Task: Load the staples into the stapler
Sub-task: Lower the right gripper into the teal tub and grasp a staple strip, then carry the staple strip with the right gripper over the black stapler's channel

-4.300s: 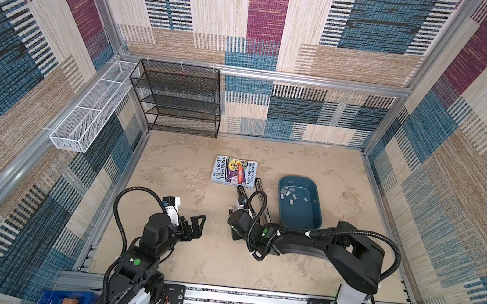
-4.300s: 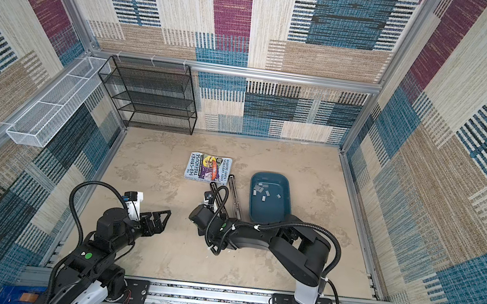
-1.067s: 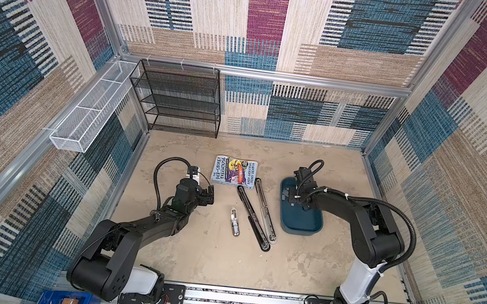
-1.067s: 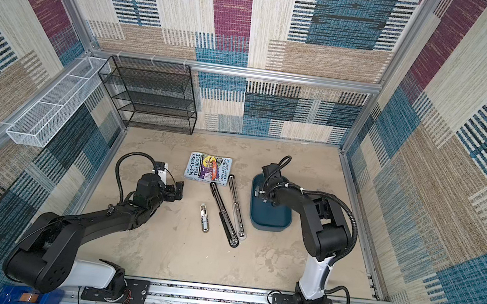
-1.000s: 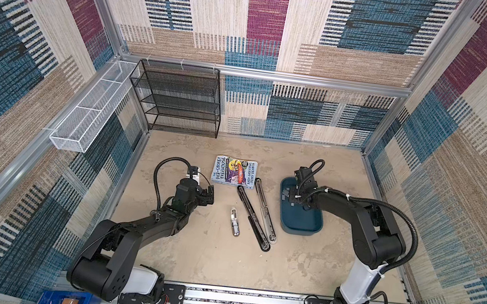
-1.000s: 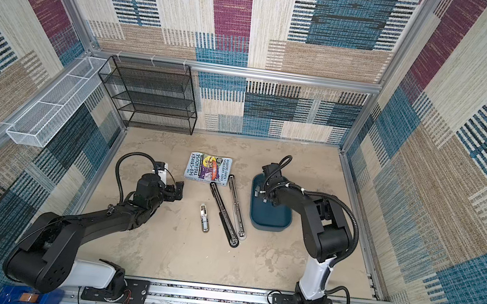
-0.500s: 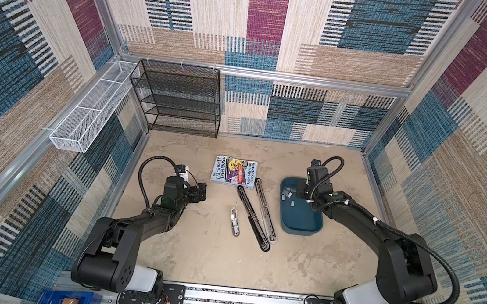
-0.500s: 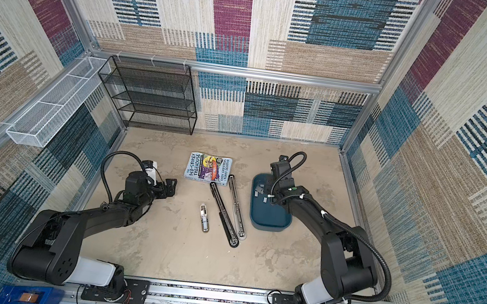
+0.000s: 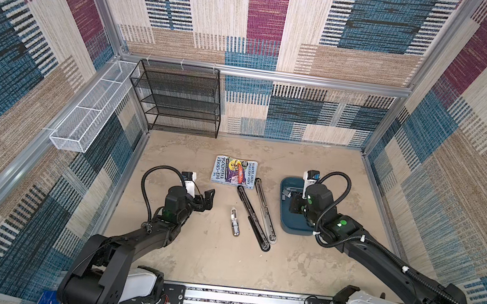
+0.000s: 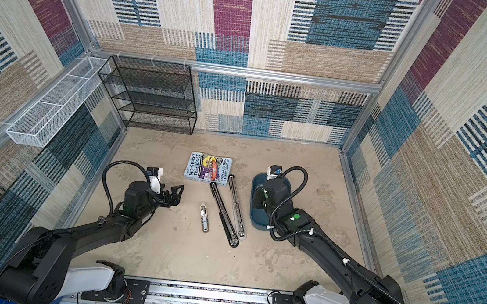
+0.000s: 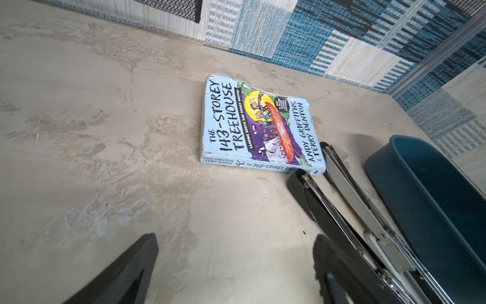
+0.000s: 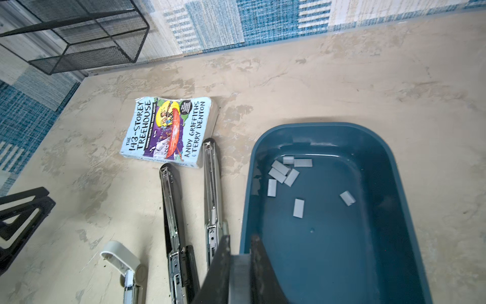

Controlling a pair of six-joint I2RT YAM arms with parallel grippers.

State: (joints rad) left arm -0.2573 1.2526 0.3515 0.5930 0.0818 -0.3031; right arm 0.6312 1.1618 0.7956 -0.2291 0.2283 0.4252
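Observation:
Two long staplers, one black and one pale grey, lie opened flat in a narrow V on the table, each with its own silver magazine rail [image 12: 213, 184]. Several grey staples [image 12: 282, 172] lie loose in the blue tray [image 12: 247, 184]. My right gripper [image 12: 239, 243] hovers over the tray's left wall [image 9: 281, 205], shut on a grey strip of staples [image 12: 240, 273] between its fingers. My left gripper [image 9: 207, 197] is open and empty just left of the staplers, low over the table; in the left wrist view its fingers [image 11: 147, 250] stand wide apart.
A paperback book [image 9: 235, 171] lies flat, touching the staplers' far ends. A small silver and white tool [image 9: 234, 222] lies left of the staplers. A black mesh shelf [image 9: 178, 99] stands at the back left, and a white wire basket [image 9: 91, 110] hangs on the left wall.
The right arm has swung its elbow out to the right, and its gripper has risen and moved from beside the staplers to over the tray's left wall. The left gripper stays open near the same spot.

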